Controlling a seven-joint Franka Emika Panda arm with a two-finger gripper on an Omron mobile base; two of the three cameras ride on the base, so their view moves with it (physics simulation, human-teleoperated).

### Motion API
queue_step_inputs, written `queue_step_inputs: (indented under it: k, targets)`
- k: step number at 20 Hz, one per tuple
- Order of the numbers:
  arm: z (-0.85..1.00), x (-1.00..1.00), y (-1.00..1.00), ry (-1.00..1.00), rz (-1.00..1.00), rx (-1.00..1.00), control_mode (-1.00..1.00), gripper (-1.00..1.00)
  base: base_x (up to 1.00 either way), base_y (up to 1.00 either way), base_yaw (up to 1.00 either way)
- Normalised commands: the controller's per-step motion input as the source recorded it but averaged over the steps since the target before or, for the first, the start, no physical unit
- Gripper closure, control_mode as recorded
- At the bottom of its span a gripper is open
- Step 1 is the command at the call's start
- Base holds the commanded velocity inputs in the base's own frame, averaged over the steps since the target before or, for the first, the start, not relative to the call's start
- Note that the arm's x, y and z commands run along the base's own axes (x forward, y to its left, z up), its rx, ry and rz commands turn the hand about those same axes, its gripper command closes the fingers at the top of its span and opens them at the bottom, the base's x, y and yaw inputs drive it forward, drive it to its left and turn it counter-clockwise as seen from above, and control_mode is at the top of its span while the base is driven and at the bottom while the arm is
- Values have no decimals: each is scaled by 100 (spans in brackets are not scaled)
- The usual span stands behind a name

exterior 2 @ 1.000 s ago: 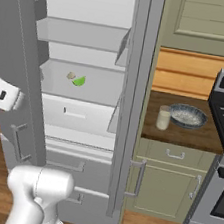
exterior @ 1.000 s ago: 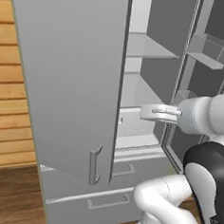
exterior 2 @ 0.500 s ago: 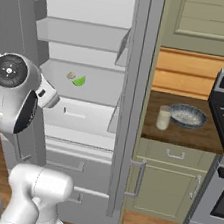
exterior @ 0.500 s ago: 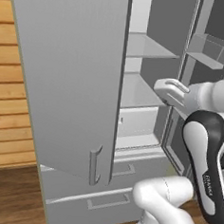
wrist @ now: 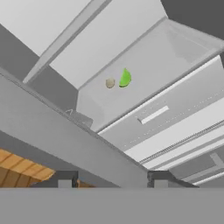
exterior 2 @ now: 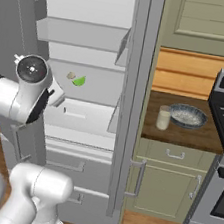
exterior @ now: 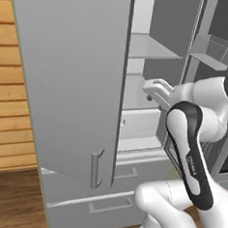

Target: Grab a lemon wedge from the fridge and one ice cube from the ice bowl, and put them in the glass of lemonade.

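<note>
The fridge (exterior: 65, 83) stands with its doors swung wide, showing the pale grey inside (exterior 2: 93, 5). The lemon wedge (exterior 2: 79, 81), small and yellow-green, lies on a middle shelf next to a tiny tan lump (exterior 2: 71, 76). In the hand view the wedge (wrist: 125, 78) sits ahead and above my gripper (wrist: 113, 183), some way off. The jaws are apart with nothing between them. From the left base view the gripper (exterior: 154, 87) reaches past the door edge at shelf height. The glass of lemonade (exterior 2: 163, 117) and the ice bowl (exterior 2: 187, 116) sit side by side on the counter to the fridge's right.
The open left door (exterior: 71, 132) hangs close to the arm's left. A white drawer (exterior 2: 83, 117) sits below the wedge's shelf. Door bins (exterior: 213, 51) line the right door. A stove (exterior 2: 222, 150) stands right of the counter, with beige cabinets (exterior 2: 170, 178) beneath.
The arm has swung up and folded, lifting the hand to the shelf's height and toward the fridge interior. The jaws have parted from shut to open.
</note>
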Motion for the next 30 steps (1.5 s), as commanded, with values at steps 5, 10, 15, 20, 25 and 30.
queue_step_inputs:
  k: [5,10,15,20,25,30]
  targets:
    - [-7,17,0,0,3,11,-100,-100,0,0,0]
    - [0,16,0,4,14,21,-100,-100,0,0,0]
    - [-6,10,12,19,21,23,-100,-100,0,0,0]
    - [0,-8,26,17,16,2,-100,-100,0,0,0]
    - [-2,28,14,3,3,0,-100,-100,0,0,0]
    - [-9,57,0,2,-3,4,-100,-100,0,0,0]
